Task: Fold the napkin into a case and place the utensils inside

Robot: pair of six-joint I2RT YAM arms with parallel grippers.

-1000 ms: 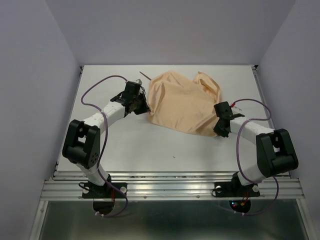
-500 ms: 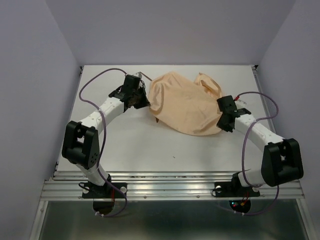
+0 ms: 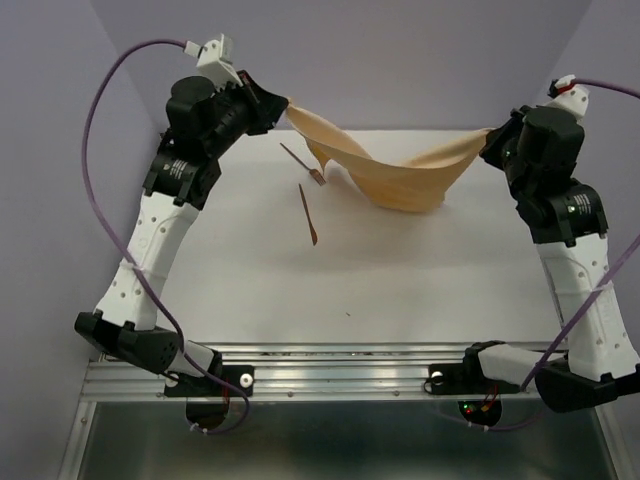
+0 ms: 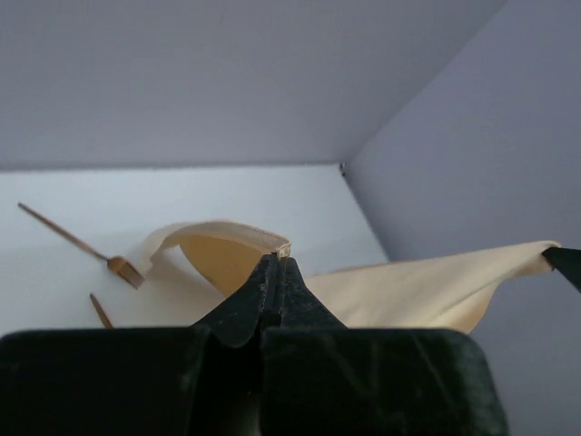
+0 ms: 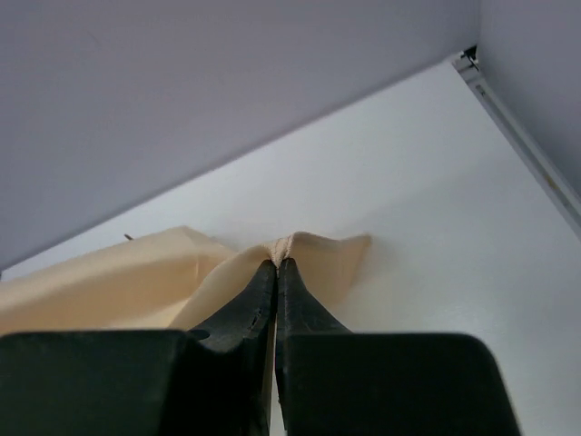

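A white worktop [image 3: 400,270] is seen from above. A tan napkin [image 3: 400,175] is held up over the far part of it. The napkin is stretched between the two arms like a hammock. Both top corners are high in the air, and the middle sags down low. The low middle looks to touch the worktop. A fold of the napkin hangs down and curls under on its left side.

The left corner of the napkin is pinched by the left gripper [image 3: 280,103]. The jaws are pressed tight together on the cloth, and a small bit of the edge sticks out past the tips. The right corner of the napkin is pinched the same way by the right gripper [image 3: 490,135], with its jaws clenched on the cloth.

A thin reddish-brown fork [image 3: 300,163] is laid flat just left of the napkin's hanging fold. Its head is pointed at the fold. Whether they touch cannot be told. A wooden knife is laid a little nearer than the napkin, left of its sagging middle, apart from it.
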